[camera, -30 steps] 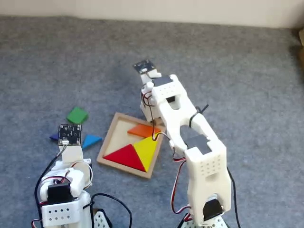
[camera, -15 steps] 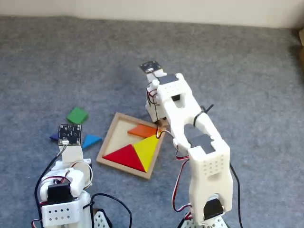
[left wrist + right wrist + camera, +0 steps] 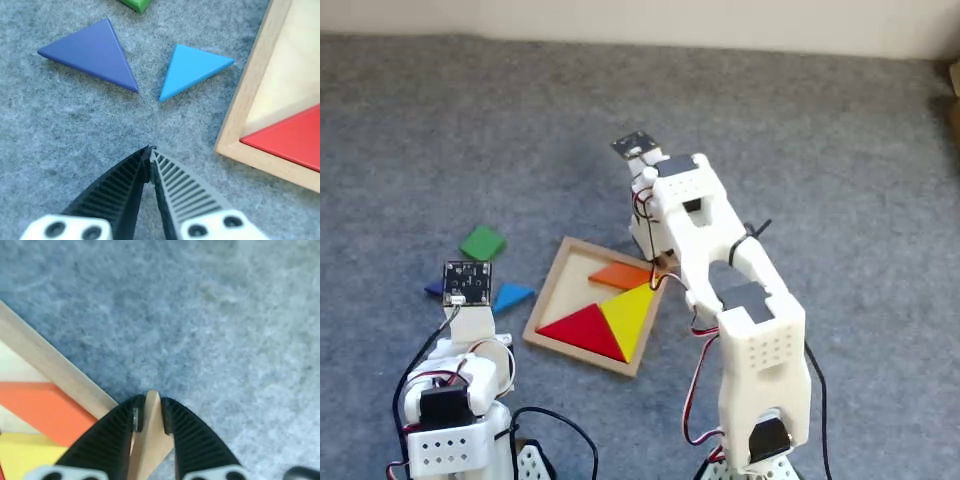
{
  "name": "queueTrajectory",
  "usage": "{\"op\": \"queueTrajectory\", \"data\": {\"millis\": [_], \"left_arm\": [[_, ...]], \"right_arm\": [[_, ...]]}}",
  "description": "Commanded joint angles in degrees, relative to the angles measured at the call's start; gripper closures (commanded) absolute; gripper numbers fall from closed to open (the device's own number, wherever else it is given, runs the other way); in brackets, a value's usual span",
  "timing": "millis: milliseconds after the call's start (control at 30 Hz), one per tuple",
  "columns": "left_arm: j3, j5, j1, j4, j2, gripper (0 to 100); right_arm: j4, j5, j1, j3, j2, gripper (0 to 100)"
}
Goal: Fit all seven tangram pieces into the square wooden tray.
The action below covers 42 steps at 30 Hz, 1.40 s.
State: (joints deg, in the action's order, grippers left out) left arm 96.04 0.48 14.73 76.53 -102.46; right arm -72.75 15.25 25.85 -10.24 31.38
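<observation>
Counter (image 3: pixel 820 150): grey felt top. Lying directly on it:
- tray (image 3: pixel 546 290), mid-counter, turned corner-on to the arms
- green square (image 3: pixel 482 242), left of the tray, farthest back
- light blue triangle (image 3: pixel 511 296), near the tray's left rim, not touching
- dark blue triangle (image 3: pixel 95 52), just beside the light blue one, on the side away from the tray, small gap between them

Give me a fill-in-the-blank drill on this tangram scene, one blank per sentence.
The wooden tray holds a red triangle, a yellow triangle and an ____ piece. The right gripper is clamped on a thin wood-coloured piece at the tray's ____. The left gripper, its fingers ____, hangs over the carpet near the dark blue triangle and the light blue triangle.
Missing words: orange; corner; shut.
</observation>
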Motion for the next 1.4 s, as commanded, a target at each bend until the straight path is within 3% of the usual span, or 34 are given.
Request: {"op": "queueTrajectory", "data": {"millis": [0,567,900,1367], "left_arm": [[1.10,0.62,0.66,0.26,-1.89,99],[1.10,0.62,0.66,0.26,-1.89,99],[1.10,0.62,0.66,0.26,-1.89,99],[1.10,0.62,0.66,0.26,-1.89,99]], "right_arm": [[-0.66,0.79,-1.36,-1.89,-4.44,99.4],[-4.18,0.88,-3.82,-1.98,-5.05,99.4],[-1.01,0.88,-3.38,6.73,-19.03,99.4],[14.73,0.97,10.68,26.86,-30.64,99.4]]}}
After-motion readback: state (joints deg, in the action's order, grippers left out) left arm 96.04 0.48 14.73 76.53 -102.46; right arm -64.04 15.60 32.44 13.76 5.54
